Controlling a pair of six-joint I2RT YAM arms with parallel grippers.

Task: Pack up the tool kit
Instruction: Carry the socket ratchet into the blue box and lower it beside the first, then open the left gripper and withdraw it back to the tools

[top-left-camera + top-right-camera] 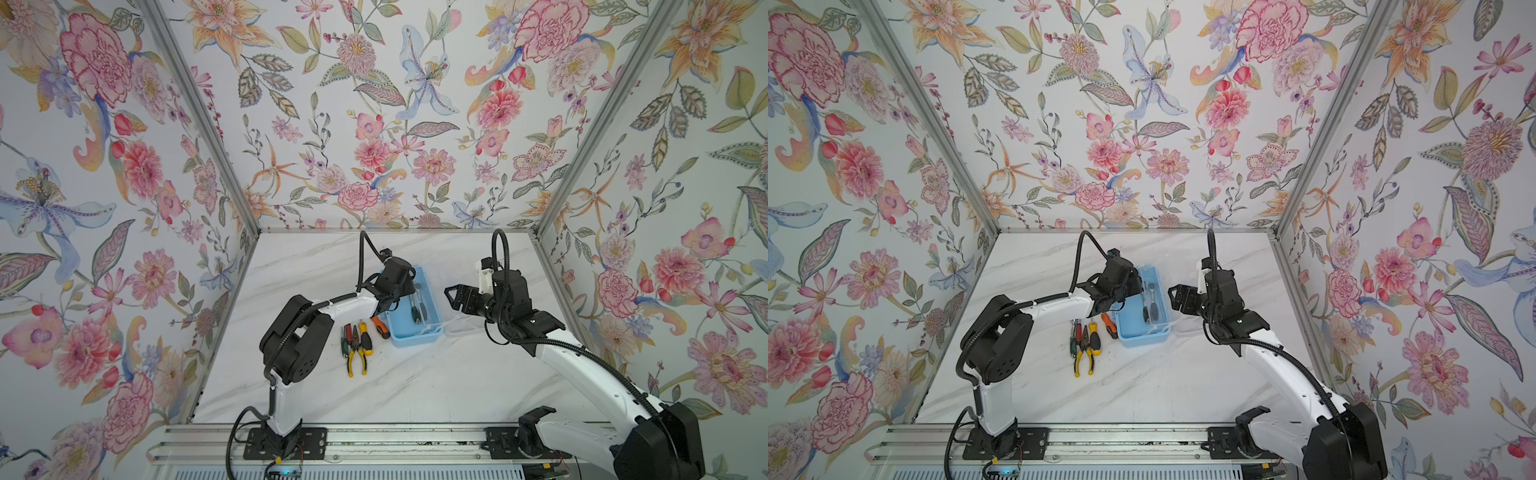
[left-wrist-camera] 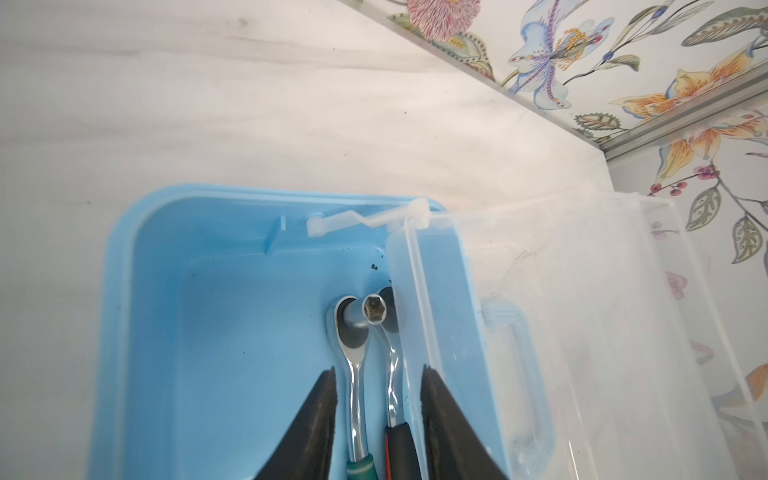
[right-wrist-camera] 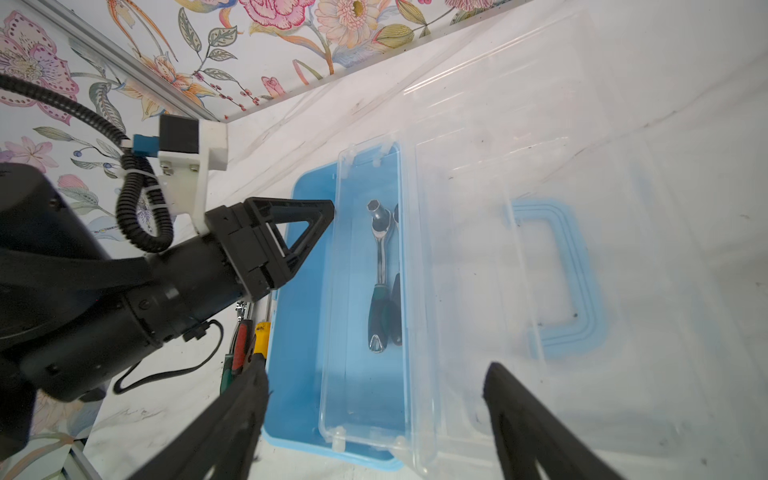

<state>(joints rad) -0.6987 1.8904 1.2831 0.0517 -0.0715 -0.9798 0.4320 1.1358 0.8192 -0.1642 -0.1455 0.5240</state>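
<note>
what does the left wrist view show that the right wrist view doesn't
Only the left wrist view: the ratchet wrench seen end-on, down its hex socket, with the left jaws apart on either side of its shaft, and the white link arm on the blue toolbox end wall. Only the right wrist view: the ratchet's full length, loose tools with yellow, red and green handles on the table beside the box, and the left jaws from outside. Both: the toolbox, the ratchet inside it, and the clear tray.
</note>
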